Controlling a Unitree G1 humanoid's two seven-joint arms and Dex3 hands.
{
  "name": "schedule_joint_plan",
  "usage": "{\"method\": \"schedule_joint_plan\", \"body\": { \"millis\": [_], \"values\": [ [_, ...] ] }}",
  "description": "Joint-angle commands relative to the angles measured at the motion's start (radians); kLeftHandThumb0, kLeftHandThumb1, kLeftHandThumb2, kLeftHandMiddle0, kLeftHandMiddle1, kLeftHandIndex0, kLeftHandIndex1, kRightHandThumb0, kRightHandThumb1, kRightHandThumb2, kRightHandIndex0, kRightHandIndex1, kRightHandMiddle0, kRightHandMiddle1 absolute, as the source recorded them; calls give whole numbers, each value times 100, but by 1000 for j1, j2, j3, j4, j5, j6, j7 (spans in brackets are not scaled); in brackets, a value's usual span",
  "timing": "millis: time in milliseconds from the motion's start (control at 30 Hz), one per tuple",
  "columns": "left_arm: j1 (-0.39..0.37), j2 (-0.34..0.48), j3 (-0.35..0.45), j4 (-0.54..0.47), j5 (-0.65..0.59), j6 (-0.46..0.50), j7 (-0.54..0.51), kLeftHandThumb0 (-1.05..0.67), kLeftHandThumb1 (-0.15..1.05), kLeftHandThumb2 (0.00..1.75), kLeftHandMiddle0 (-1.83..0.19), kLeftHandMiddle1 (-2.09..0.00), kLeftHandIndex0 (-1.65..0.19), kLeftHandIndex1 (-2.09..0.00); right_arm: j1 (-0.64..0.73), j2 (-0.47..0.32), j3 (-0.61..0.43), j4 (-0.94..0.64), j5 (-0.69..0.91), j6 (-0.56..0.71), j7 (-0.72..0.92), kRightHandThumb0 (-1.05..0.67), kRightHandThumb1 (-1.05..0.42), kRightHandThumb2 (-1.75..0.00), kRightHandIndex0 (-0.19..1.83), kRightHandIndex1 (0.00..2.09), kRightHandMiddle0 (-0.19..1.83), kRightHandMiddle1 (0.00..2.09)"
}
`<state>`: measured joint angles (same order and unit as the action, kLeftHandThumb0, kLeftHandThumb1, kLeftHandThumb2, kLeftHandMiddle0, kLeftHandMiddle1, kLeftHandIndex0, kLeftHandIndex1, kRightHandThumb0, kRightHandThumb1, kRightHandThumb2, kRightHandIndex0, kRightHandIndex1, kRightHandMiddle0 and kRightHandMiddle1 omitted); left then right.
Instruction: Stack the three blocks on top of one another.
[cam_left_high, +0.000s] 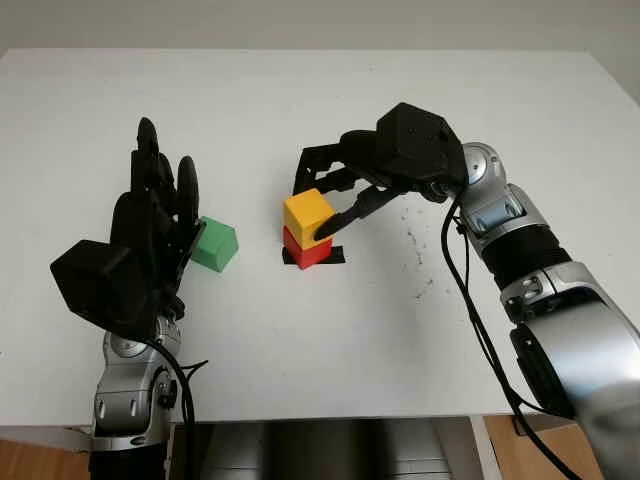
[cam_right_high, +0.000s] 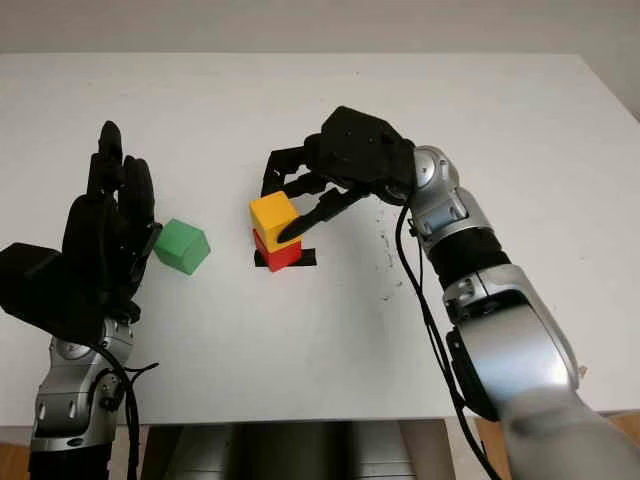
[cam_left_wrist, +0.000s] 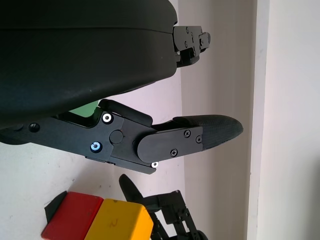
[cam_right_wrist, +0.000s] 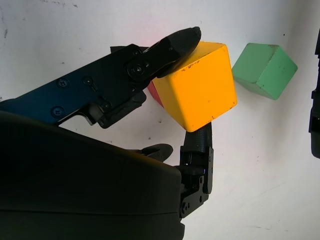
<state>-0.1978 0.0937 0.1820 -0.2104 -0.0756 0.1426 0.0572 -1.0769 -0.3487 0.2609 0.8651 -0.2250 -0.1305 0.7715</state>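
Two fingers (cam_right_wrist: 175, 42) of the right hand (cam_left_high: 335, 200) grasp the yellow block (cam_left_high: 307, 214) atop the red block (cam_left_high: 308, 250); left hand (cam_left_high: 150, 230) open beside the green block (cam_left_high: 216, 245).

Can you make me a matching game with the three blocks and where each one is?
Things:
1. yellow block
2. red block
3. green block

Places:
A. alone on the table, beside the open left hand
B. held by the right hand, on top of another block
C. underneath, on a black patch

Pairs: 1-B, 2-C, 3-A
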Motion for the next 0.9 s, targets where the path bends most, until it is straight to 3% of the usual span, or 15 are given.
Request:
{"method": "schedule_joint_plan", "body": {
  "millis": [0,67,167,267,367,500,633,767,867],
  "values": [
    [13,-2,-2,-18,0,-2,0,-65,105,56,14,-5,9,-5,-7,-4,11,11,-8,14,27,-62,-86,-5,31,3,21,138],
    [13,-1,-3,-17,1,-3,0,-65,105,56,14,-5,9,-5,-16,-14,23,13,-16,12,66,-70,-85,-5,16,1,5,106],
    [14,0,-3,-16,2,-8,-3,-66,105,55,15,-5,9,-5,-18,-29,36,10,-27,-23,112,-81,-85,-5,-7,2,-4,35],
    [13,-1,-2,-15,1,-7,-3,-66,105,54,14,-5,9,-6,-6,-38,27,9,-17,-81,128,-88,-85,-5,-17,0,-15,16],
    [15,-1,-2,-16,0,-6,-3,-67,105,54,14,-6,8,-6,1,-47,20,6,-6,-118,142,-91,-85,-6,-19,0,-19,2],
    [15,-1,-1,-17,2,-2,-1,-68,105,53,13,-6,8,-6,19,-58,-5,8,35,-219,150,-95,-86,-6,-19,0,-19,0],
    [23,2,2,-28,-8,4,-10,-68,105,52,14,-5,9,-5,36,-79,-21,-34,52,-240,147,-100,-87,-6,-19,0,-19,0],
    [35,13,14,-38,-19,6,-22,-68,105,52,14,-5,8,-5,70,-87,-80,-121,121,-159,136,-94,-86,-5,-19,0,-19,0],
    [44,36,32,-58,-28,29,-39,-72,105,46,11,-6,7,-6,121,-84,-156,-226,176,-11,47,-91,-95,-9,-19,0,-19,0]
  ]
}}
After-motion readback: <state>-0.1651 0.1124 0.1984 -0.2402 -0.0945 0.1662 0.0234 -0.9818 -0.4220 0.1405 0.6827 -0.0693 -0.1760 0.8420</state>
